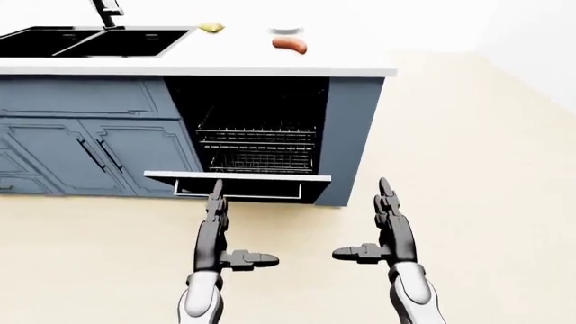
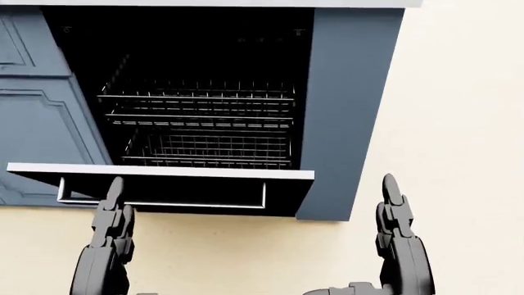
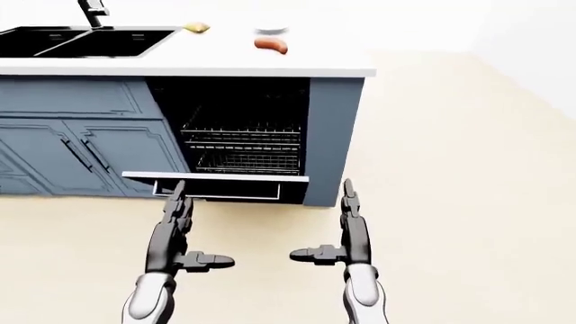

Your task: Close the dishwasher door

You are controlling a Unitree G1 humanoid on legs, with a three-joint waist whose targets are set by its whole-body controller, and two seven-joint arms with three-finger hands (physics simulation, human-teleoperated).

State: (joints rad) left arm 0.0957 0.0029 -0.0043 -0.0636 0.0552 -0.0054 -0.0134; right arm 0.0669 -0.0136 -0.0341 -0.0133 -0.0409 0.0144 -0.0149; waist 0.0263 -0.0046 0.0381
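The dishwasher door hangs folded down flat, its white edge toward me and a bar handle on its underside. Behind it the dark cavity shows two wire racks. My left hand is open with its fingers straight up, their tips overlapping the door's underside near the handle; I cannot tell if they touch. My right hand is open too, fingers upright. It stands to the right of the door, below the blue-grey end panel. In the left-eye view both thumbs point inward.
A white counter tops the island, with a black double sink, a sausage and a yellowish item. Blue cabinet doors run to the left of the dishwasher. Beige floor spreads to the right and below.
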